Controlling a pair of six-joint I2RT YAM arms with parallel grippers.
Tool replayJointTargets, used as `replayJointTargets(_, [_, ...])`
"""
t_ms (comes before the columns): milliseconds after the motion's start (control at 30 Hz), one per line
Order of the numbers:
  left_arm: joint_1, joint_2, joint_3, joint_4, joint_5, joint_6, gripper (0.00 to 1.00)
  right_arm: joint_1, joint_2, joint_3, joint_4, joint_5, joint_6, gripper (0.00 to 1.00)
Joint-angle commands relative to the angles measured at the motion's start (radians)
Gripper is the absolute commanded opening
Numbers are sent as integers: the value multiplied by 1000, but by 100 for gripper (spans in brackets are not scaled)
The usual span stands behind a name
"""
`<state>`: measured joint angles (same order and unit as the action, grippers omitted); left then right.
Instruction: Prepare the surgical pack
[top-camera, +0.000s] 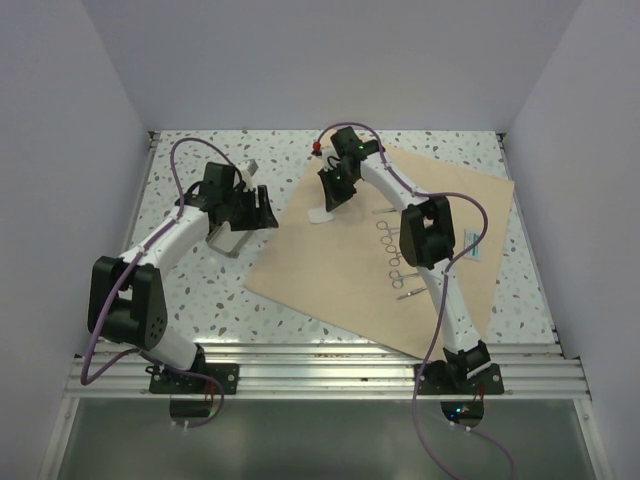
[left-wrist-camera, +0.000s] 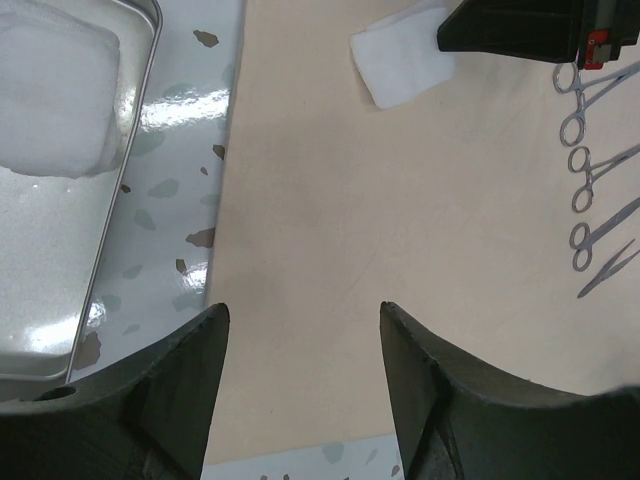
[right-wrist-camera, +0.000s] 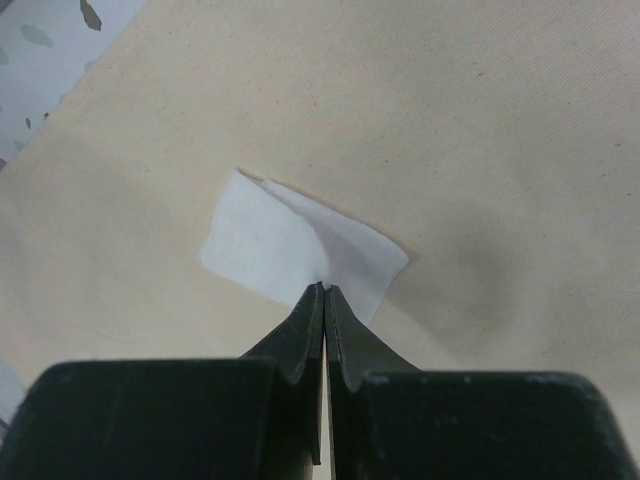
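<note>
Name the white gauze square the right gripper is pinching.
The lone white gauze square on the tan wrap sheet, pinched by the shut right gripper; the other gauze sits in the silver metal tray.

The left arm is folded at the near left, its pincer (left-wrist-camera: 305, 312) held spread wide. The right arm is extended far, its pincer (right-wrist-camera: 325, 290) pressed closed on the edge of a gauze square (right-wrist-camera: 265, 245).

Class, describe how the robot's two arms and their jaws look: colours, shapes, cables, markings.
The left arm and right arm have white tube links joined by chunky black joints. A purple cable loops along each. Small green lights glow on the right one. The jaws are black wedges tapering to thin tips.
</note>
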<state>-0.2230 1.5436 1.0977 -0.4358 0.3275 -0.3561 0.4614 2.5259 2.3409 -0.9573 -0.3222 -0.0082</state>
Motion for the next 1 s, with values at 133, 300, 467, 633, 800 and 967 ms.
replayJointTargets(133, [2, 6, 1, 26, 7, 6, 66, -17, -42, 24, 34, 41, 1, 0])
replayJointTargets(300, [2, 7, 1, 25, 11, 6, 66, -24, -44, 12, 32, 32, 1, 0])
replayJointTargets(467, [2, 12, 7, 26, 15, 6, 66, -26, -26, 12, 39, -3, 1, 0])
replayJointTargets(633, [2, 16, 13, 19, 13, 9, 66, -26, -25, 17, 37, 11, 37, 24])
replayJointTargets(800, [2, 19, 8, 26, 24, 3, 66, -27, -33, -1, 20, -5, 50, 44])
replayJointTargets(967, [2, 23, 17, 25, 30, 5, 66, -29, -35, -34, 34, -20, 57, 45])
